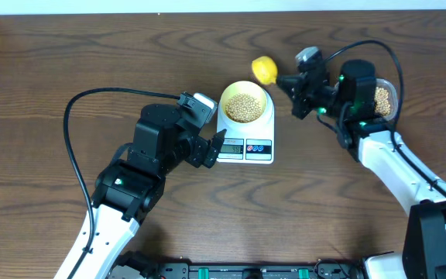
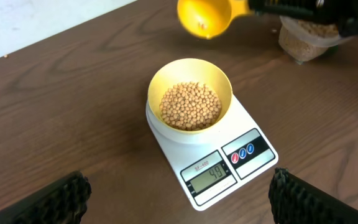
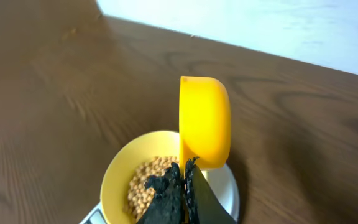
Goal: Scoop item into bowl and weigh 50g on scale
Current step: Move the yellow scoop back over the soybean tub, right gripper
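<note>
The pale yellow bowl (image 1: 244, 101) sits on the white scale (image 1: 248, 146) and holds a layer of beige beans (image 1: 244, 108). In the left wrist view the bowl (image 2: 190, 78), its beans (image 2: 190, 106) and the scale (image 2: 225, 163) show; the screen reads 49. My right gripper (image 1: 294, 84) is shut on the handle of a yellow scoop (image 1: 265, 70), held above the table behind and right of the bowl. In the right wrist view the scoop (image 3: 205, 121) is turned on its side above the bowl (image 3: 120, 177). My left gripper (image 1: 210, 149) is open and empty, just left of the scale's front.
A clear plastic tub (image 1: 385, 98) with more beans stands at the far right, behind my right arm; it also shows in the left wrist view (image 2: 306, 38). The table's back edge runs along the top. A black cable loops left of my left arm.
</note>
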Tool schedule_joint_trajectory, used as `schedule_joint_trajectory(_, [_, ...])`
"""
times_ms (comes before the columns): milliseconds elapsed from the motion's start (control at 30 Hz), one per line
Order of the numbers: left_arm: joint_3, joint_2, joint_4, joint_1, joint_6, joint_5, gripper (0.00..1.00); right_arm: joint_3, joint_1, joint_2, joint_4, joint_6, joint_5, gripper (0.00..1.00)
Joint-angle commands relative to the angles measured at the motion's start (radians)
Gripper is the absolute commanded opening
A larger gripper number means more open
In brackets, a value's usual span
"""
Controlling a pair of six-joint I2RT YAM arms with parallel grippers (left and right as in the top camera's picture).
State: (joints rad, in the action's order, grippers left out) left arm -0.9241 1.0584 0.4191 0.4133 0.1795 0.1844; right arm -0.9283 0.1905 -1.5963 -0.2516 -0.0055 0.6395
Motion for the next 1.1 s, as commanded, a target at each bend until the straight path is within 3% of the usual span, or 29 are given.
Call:
schedule_joint_trajectory(0, [0.004, -0.005, 0.000, -0.003, -0.006, -0.002, 0.94, -0.005, -0.027, -0.002, -0.018, 0.116, 0.007, 0.01])
schedule_joint_trajectory(300, [0.004, -0.005, 0.000, -0.003, -0.006, -0.002, 0.94, -0.006, -0.042, -0.002, -0.028, 0.143, 0.007, 0.01])
schedule_joint_trajectory(600, [0.004, -0.005, 0.000, -0.003, -0.006, -0.003, 0.94, -0.006, -0.098, -0.002, -0.105, 0.427, 0.006, 0.01])
schedule_joint_trajectory(1067, [0.004, -0.005, 0.000, -0.003, -0.006, -0.003, 0.93, -0.006, -0.247, 0.013, -0.024, 0.489, -0.001, 0.01])
